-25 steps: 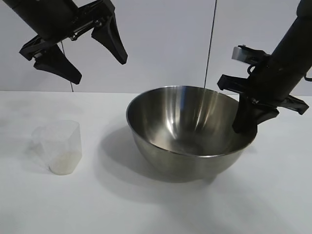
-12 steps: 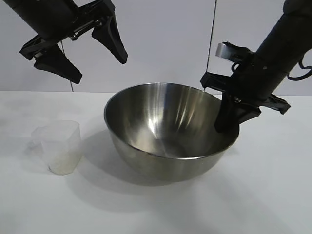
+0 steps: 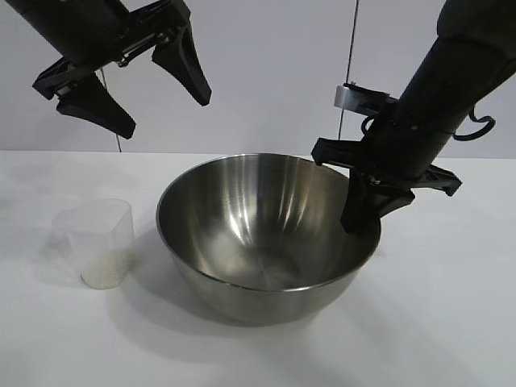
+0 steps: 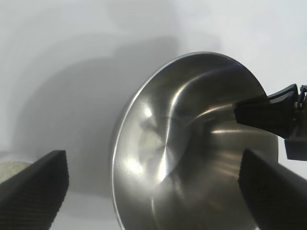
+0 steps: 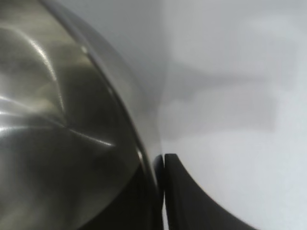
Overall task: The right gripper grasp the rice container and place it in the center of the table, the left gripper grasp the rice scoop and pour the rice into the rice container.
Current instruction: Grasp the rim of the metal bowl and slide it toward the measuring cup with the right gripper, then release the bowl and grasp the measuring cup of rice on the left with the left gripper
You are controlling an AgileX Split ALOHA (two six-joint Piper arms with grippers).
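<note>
Exterior view shows the large round stainless-steel rice container (image 3: 266,234) standing on the plain white bench (image 3: 451,322), near its middle, with the black right gripper (image 3: 360,211) clamped on the rim at the side nearest that arm; one finger lies inside the wall and, judging by the right wrist view, the other sits just outside it, the thin metal edge pinched between them. Such a bowl is stiff and will not give, but polished steel is slippery, and a pinch at one edge leaves the far side free to tip or swing, so dragging it low across the bench looks safer than lifting it. The small frosted translucent plastic rice scoop (image 3: 98,242) stands upright just beside the bowl, apart from it, with a pale heap of rice (image 3: 103,272) in its bottom. It is probably light and easily toppled, best taken across its tapered walls. The black left gripper (image 3: 133,81) hangs well above it, fingers spread wide and empty.
</note>
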